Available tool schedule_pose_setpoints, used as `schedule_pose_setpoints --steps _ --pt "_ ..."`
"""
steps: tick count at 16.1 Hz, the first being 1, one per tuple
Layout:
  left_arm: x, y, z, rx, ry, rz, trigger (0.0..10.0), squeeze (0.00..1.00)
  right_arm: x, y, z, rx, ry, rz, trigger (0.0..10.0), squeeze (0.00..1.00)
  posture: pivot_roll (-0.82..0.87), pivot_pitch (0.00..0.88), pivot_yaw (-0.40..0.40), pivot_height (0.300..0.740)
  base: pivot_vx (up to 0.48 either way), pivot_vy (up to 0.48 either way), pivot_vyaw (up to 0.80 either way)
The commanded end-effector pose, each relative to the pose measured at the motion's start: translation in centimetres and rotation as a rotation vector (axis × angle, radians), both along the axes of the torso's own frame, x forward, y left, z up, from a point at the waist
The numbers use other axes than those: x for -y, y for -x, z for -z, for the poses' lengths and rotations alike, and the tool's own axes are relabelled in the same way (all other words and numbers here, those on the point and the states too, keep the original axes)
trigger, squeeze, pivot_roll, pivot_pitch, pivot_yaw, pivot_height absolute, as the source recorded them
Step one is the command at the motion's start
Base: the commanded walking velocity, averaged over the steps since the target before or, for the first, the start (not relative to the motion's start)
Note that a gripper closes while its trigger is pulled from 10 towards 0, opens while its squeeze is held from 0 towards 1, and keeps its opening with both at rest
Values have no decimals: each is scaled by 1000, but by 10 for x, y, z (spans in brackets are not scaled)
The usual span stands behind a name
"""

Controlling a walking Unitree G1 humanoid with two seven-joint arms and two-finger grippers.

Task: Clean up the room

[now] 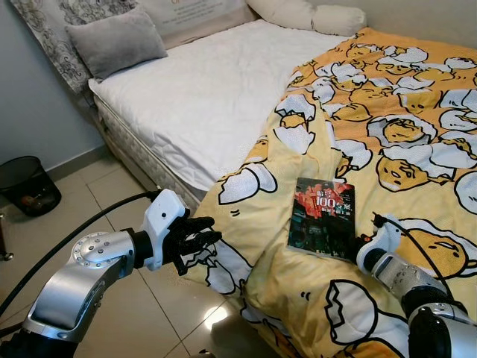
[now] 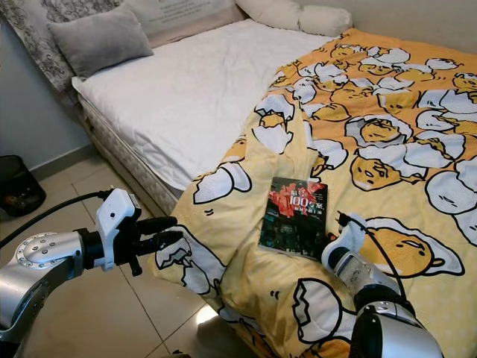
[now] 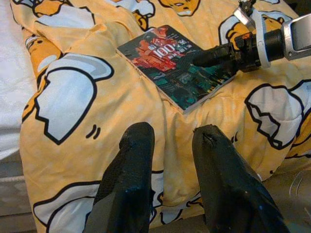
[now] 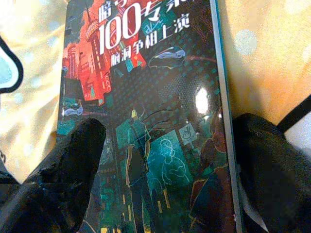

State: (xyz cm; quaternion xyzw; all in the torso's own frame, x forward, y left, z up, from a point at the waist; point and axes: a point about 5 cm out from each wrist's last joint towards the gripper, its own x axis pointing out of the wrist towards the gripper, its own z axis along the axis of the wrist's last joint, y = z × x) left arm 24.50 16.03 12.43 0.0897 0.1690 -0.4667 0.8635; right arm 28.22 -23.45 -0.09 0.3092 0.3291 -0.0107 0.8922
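The right gripper (image 4: 165, 160) is spreading its fingers wide over the near corner of the book (image 1: 322, 216), one finger lying on the cover, the other just past the book's edge on the yellow duvet (image 1: 417, 134). The step in hand seems to be picking up the book. Next, the fingers need to close across that edge. The left gripper (image 1: 195, 242) is hovering narrowly parted beside the duvet's hanging edge.

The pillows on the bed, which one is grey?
The grey pillow leaning against the patterned headboard at the robot's left; the other pillows further right along the head of the bed are cream.
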Motion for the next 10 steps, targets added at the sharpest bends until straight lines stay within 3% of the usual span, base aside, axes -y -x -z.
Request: schedule_pose_setpoints --steps 1,4,6,7,10 --pt "-2 -3 -1 12 -31 0 10000 0 -13 29 29 -173 -41 -18 10000 0 36 0 111 740 0 0 0" --pt "-1 -4 0 16 -33 -6 10000 0 -24 35 37 -212 -20 -57 10000 0 38 0 104 740 0 0 0" --pt "-1 -4 0 18 -31 -8 10000 0 -28 34 36 -198 -60 -49 10000 0 38 0 101 740 0 0 0" --pt "-1 -5 0 20 -25 -12 10000 0 -33 23 26 -119 -186 -24 10000 0 35 0 98 740 0 0 0" --pt "0 -8 -1 29 -16 -17 10000 0 -30 2 1 36 -357 -22 10000 0 27 0 95 740 0 0 0"
